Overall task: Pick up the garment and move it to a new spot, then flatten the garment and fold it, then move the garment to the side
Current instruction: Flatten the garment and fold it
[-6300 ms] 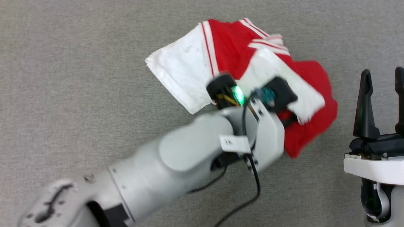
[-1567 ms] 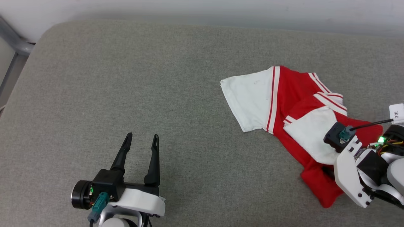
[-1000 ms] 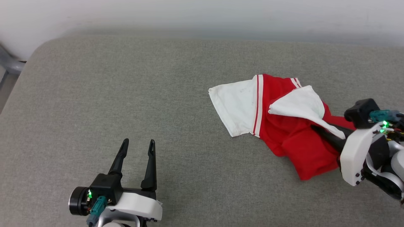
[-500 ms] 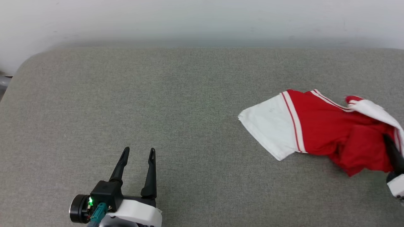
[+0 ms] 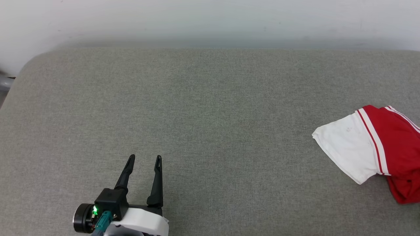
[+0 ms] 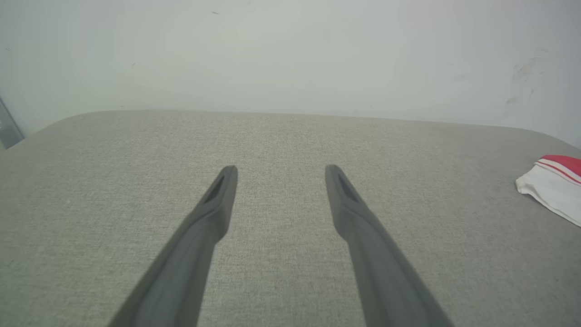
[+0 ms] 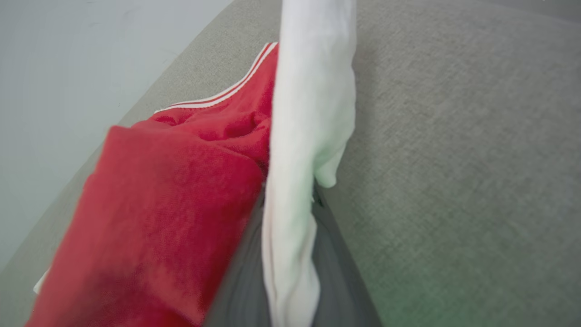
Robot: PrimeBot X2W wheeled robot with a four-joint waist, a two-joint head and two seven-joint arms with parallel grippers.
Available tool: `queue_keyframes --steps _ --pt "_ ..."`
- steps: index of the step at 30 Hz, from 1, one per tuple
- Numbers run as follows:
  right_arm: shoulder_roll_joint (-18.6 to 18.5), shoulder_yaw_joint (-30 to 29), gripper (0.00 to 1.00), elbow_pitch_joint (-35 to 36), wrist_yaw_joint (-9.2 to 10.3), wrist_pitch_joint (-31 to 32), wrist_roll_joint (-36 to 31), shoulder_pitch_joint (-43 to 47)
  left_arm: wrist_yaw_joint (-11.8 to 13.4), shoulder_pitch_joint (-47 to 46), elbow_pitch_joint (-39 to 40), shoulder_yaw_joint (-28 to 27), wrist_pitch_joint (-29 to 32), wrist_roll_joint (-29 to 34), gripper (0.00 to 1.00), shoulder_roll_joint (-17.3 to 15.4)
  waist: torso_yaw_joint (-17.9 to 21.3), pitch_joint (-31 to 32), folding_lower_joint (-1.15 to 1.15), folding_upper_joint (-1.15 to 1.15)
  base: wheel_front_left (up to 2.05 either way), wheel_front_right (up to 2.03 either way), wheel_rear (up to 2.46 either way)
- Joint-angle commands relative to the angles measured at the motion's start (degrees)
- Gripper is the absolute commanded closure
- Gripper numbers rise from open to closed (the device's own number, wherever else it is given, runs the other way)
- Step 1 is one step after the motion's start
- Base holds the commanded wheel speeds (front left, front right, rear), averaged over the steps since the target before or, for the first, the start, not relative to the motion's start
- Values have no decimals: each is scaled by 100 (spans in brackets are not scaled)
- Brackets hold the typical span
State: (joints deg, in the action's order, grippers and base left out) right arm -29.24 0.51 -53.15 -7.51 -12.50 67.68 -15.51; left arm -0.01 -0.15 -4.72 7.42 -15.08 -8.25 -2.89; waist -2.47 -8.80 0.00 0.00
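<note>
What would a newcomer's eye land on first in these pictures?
The red-and-white garment stands out at the far right edge of the head view, its white sleeve on the plain grey padded surface. In the right wrist view the right gripper is shut on a white fold of it, red cloth bunched beside. The left gripper sits open and empty at the lower left.

garment (image 5: 370, 150) cut off at head view's rt edge, rt fingers (image 7: 333, 277) blurred, mostly under its cloth
</note>
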Motion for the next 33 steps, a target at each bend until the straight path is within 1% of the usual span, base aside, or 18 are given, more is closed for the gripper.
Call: queue_keyframes --steps 1,2,3,5,6,8,10,12,14,15,17,19,21,23,26,29,33 --pt "-1 7 78 -47 4 -75 -98 -102 3 20 -6 -1 -13 -4 0 3 4 17 0 0 0 0 0" --pt "-49 20 23 -80 4 -131 -194 -139 7 34 -8 -13 -13 -4 0 3 9 32 0 0 0 0 0" --pt "-133 20 0 -126 4 -184 -341 -179 8 56 -11 -22 -13 -2 0 3 17 55 0 0 0 0 0" --pt "-257 -22 0 -180 3 -253 -686 -261 4 80 -16 -31 -13 3 0 4 24 98 0 0 0 0 0" --pt "-335 -138 0 -151 4 -268 -892 -316 3 87 -14 -36 -13 6 0 4 29 115 0 0 0 0 0" --pt "-535 -607 0 4 4 -274 -1427 -376 8 100 0 -47 -13 6 0 3 45 146 0 0 0 0 0" --pt "-561 -1212 0 271 4 -268 -2079 -344 18 109 16 -49 -13 2 0 4 57 177 0 0 0 0 0" --pt "-445 -1815 0 785 3 -268 -2785 -303 32 136 32 -51 -13 -4 0 3 68 207 0 0 0 0 0" --pt "-227 -2244 0 1464 3 -268 -3427 -244 32 157 35 -55 -13 -8 0 2 73 243 0 0 0 0 0" --pt "-109 -2380 0 1820 3 -270 -3734 -205 36 170 39 -55 -13 -7 0 2 73 263 0 0 0 0 0" --pt "112 -2474 0 2546 4 -270 -4273 -152 42 181 64 -36 -13 100 0 3 66 294 0 0 0 0 0" --pt "252 -2335 0 3180 3 -270 -4755 -115 50 191 87 -24 -13 108 0 2 50 310 0 0 0 0 0" --pt "344 -2110 0 3753 4 -128 -5081 -162 41 183 139 -19 -13 194 0 3 29 307 0 0 0 0 0" --pt "344 -1825 0 4332 4 166 -5277 -194 50 187 183 -16 -13 223 0 3 1 293 0 0 0 0 0" --pt "233 -1236 0 5047 4 805 -5428 -191 91 155 253 -44 -13 325 0 3 -40 249 0 0 0 0 0" --pt "41 -564 0 5459 4 1498 -5392 -221 110 95 314 -57 -13 386 0 2 -95 191 0 0 0 0 0" --pt "-342 334 0 5558 5 2478 -5156 -305 123 4 391 -52 -13 454 0 2 -195 85 0 0 0 0 0"
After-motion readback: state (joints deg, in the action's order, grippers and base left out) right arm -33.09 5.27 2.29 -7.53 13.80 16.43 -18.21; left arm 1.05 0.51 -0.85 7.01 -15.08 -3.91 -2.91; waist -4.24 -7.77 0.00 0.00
